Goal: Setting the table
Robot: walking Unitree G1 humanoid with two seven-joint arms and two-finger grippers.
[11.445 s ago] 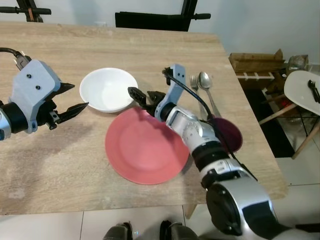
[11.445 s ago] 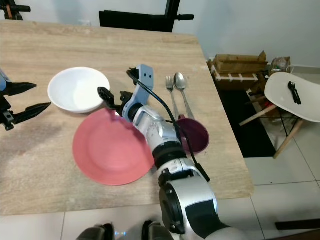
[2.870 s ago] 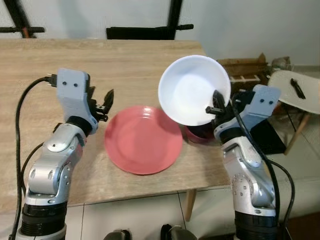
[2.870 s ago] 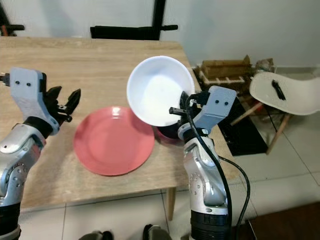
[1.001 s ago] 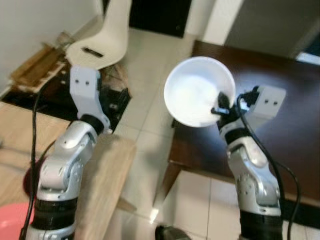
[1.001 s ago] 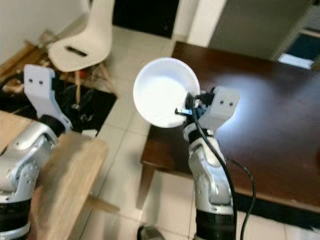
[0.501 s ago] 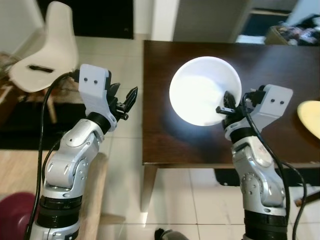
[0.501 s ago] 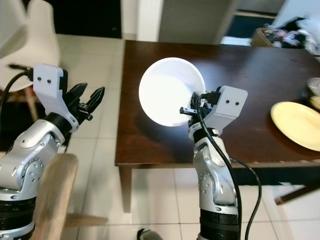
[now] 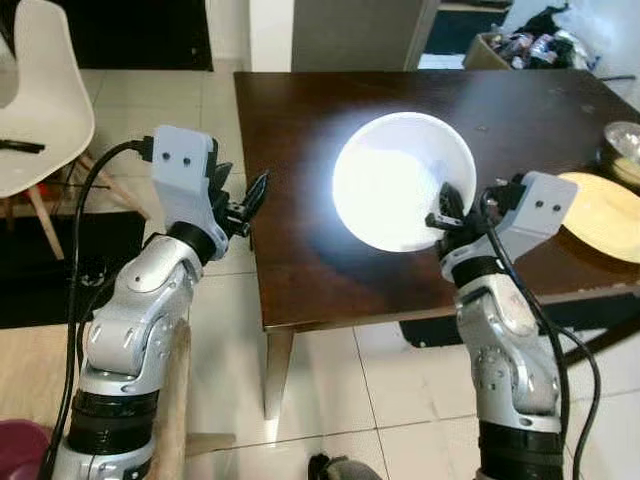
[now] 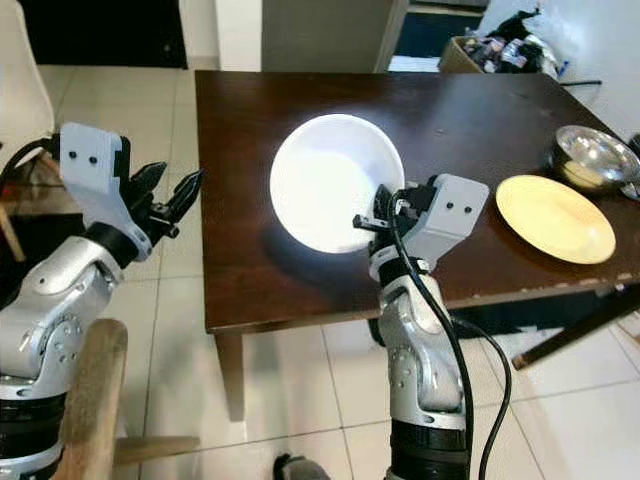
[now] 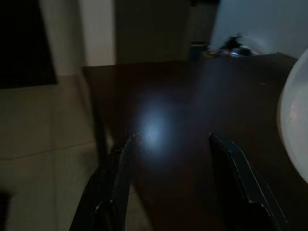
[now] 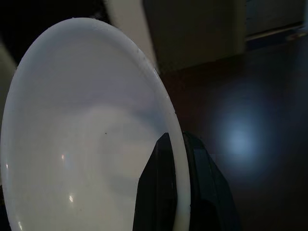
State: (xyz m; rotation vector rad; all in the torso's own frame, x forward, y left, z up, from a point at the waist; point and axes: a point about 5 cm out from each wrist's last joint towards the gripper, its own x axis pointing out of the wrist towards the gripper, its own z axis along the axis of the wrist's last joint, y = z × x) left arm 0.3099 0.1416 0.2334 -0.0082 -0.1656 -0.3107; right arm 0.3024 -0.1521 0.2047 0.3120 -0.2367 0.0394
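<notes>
Since half a second ago the camera has swung on: the dark table (image 10: 300,90) now sits more squarely ahead, and a yellow plate (image 10: 555,218) and a metal bowl (image 10: 597,156) have come fully into sight at its far right end. The white bowl (image 10: 330,185) has kept its place in the right gripper (image 10: 368,222), raised in the air above the table's near half.

It is plain, round and glossy white, with a thin rim and nothing in it, tipped up so its hollow faces the head camera. The right wrist view shows the two black fingers (image 12: 161,192) clenched on the rim, one inside the bowl (image 12: 86,134) and one behind it. From the bowl's centre, the gripper bites the rim at about 4 o'clock. A bright patch of light lies on the tabletop just under and behind it.

At 9 o'clock from the bowl, well apart, the left gripper (image 9: 252,195) hovers past the table's left edge over the tiled floor (image 9: 320,400), its fingers spread and holding nothing. The plate lies at 3 o'clock, with the metal bowl just beyond it at 2 o'clock. A white chair (image 9: 40,100) stands far off at 9 o'clock.
</notes>
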